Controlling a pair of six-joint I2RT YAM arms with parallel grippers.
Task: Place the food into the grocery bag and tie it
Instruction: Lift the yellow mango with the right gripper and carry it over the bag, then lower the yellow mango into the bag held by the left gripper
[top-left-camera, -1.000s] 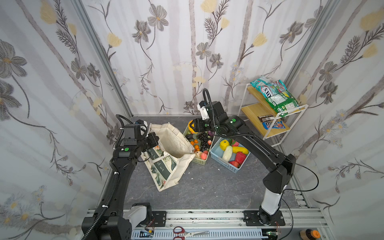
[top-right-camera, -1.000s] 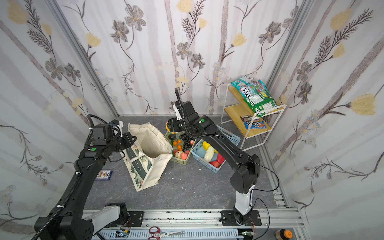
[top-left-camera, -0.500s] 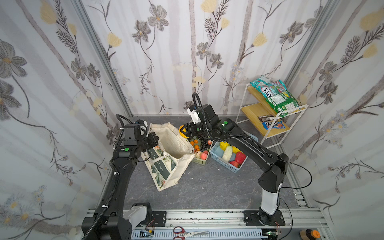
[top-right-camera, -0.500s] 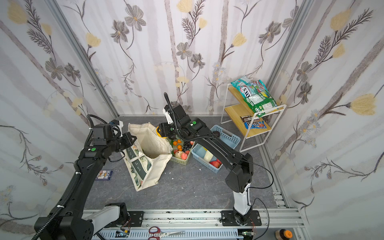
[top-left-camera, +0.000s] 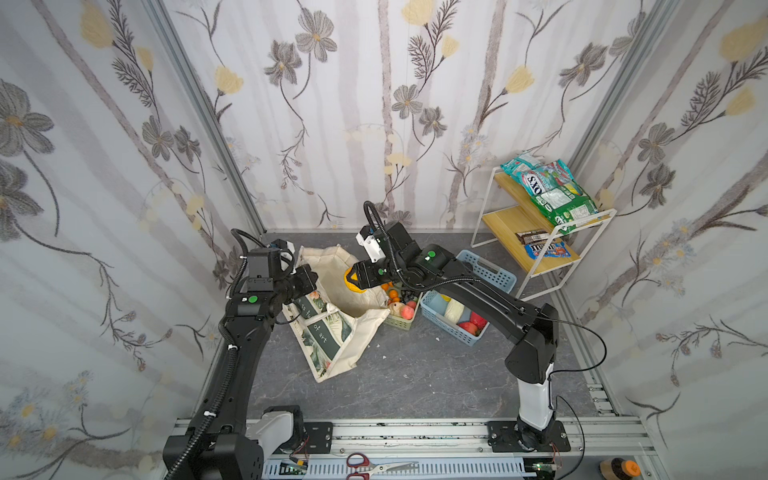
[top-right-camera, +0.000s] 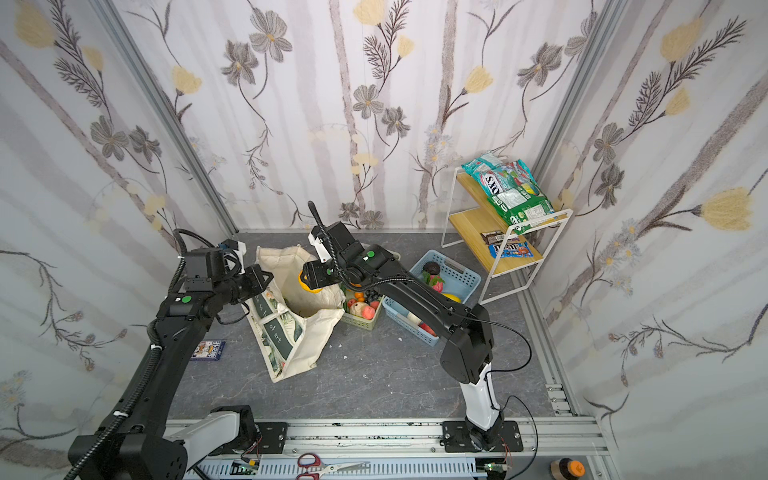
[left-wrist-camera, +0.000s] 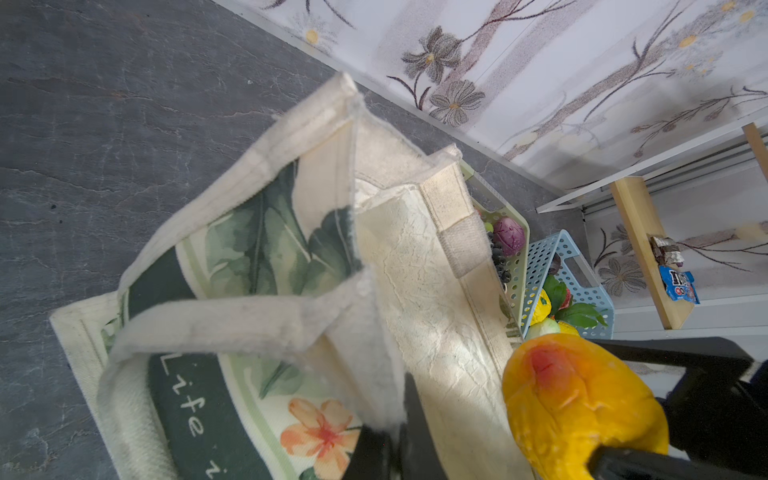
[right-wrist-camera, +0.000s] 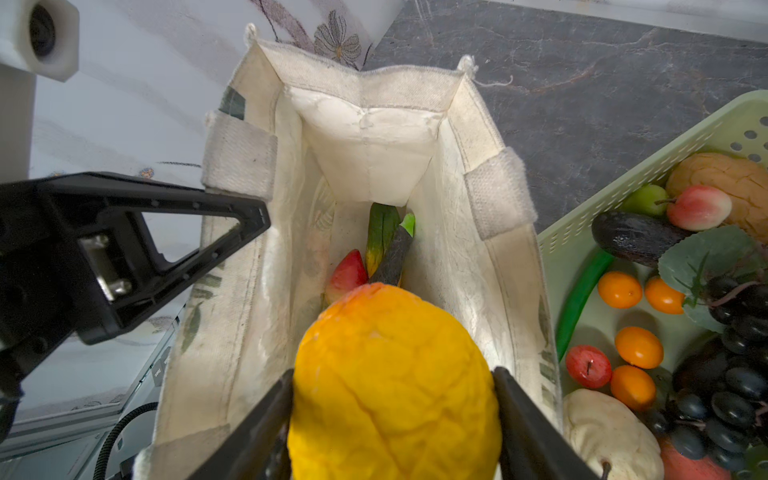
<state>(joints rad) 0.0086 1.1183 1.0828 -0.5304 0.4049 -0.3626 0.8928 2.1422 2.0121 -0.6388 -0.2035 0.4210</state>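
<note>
- Right end effector (right-wrist-camera: 392, 376): the jaws stand partly apart, clamped on either side of a yellow-orange fruit (right-wrist-camera: 386, 328). The fruit hangs over the open mouth of the grocery bag (top-left-camera: 328, 332).
- Left end effector (top-left-camera: 311, 279): fully closed, pinching the bag's near rim beside a cream handle (left-wrist-camera: 208, 320).
- We see the bag standing tilted on the grey tabletop (top-left-camera: 415, 374), close to the left arm. At its bottom lie a red piece (right-wrist-camera: 347, 272), a green-yellow piece (right-wrist-camera: 380, 232) and a dark elongated piece (right-wrist-camera: 392, 257).
- Green basket (right-wrist-camera: 582, 232), just beside the bag: it holds small oranges (right-wrist-camera: 619, 289), dark grapes (right-wrist-camera: 744, 382), a red apple (right-wrist-camera: 589, 365) and a peach (right-wrist-camera: 698, 208).
- Blue basket (top-left-camera: 486, 270), just beside the green one: it holds red, pale and yellow pieces.
- Writing: we read "Life" (left-wrist-camera: 187, 399) on the bag's dark green band, and "of art" in a top view. A packet (top-left-camera: 536, 187) on the wire shelf (top-left-camera: 519, 220) shows the letters "OXS".
</note>
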